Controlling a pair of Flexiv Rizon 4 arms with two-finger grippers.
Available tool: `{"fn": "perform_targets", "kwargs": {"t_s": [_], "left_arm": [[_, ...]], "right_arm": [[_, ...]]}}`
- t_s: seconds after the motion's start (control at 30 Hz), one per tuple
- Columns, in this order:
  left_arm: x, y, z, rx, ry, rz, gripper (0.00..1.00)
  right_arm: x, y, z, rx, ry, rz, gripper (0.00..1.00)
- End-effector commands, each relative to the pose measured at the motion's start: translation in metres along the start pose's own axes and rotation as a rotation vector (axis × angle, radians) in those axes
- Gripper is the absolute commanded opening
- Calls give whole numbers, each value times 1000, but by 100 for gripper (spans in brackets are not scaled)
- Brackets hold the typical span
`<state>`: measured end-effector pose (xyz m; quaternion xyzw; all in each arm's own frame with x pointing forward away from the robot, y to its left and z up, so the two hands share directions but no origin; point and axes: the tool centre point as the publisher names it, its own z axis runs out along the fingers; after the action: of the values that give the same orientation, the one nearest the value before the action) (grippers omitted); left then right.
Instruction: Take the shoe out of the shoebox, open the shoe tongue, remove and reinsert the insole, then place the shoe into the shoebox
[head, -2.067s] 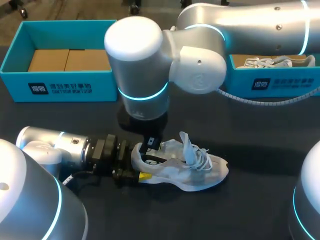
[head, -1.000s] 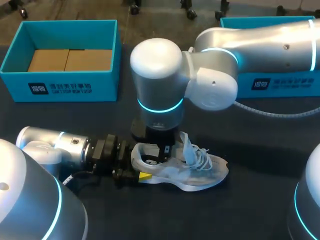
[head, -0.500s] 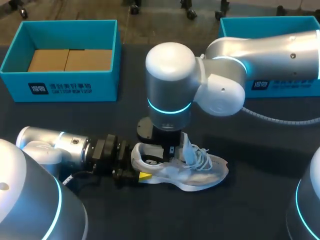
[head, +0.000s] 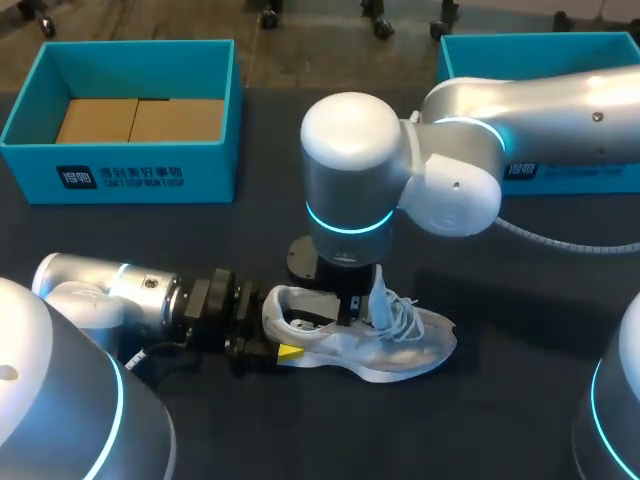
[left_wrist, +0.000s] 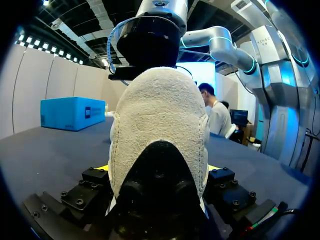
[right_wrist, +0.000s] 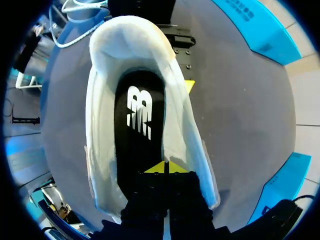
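Observation:
A white sneaker stands upright on the dark table, toe to the right, tongue pulled up and laces loose. My left gripper lies low on the table and clamps the heel from both sides. In the left wrist view the fuzzy heel fills the space between its fingers. My right arm reaches in over the shoe. Its gripper points straight down into the shoe's mouth. In the right wrist view its yellow tips are pressed together just over the black insole, with nothing seen between them.
A teal shoebox with brown cardboard inside stands at the back left. A second teal box stands at the back right, partly behind my right arm. A grey cable trails from that arm.
My right arm has swung to the right along the shoe and come lower, from over the heel to just behind the tongue. The left arm and the shoe have stayed put.

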<state>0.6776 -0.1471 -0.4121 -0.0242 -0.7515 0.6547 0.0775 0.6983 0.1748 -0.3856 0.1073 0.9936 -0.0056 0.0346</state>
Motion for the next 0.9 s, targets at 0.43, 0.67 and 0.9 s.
{"fn": "perform_targets", "kwargs": {"t_s": [0.43, 0.67, 0.9], "left_arm": [[0, 1, 1, 0, -3, 0, 0], [0, 1, 1, 0, -3, 0, 0], [0, 1, 1, 0, -3, 0, 0]], "right_arm": [[-2, -11, 1, -8, 8, 0, 35], [0, -12, 8, -14, 46, 8, 34], [12, -2, 13, -24, 75, -13, 37]]}}
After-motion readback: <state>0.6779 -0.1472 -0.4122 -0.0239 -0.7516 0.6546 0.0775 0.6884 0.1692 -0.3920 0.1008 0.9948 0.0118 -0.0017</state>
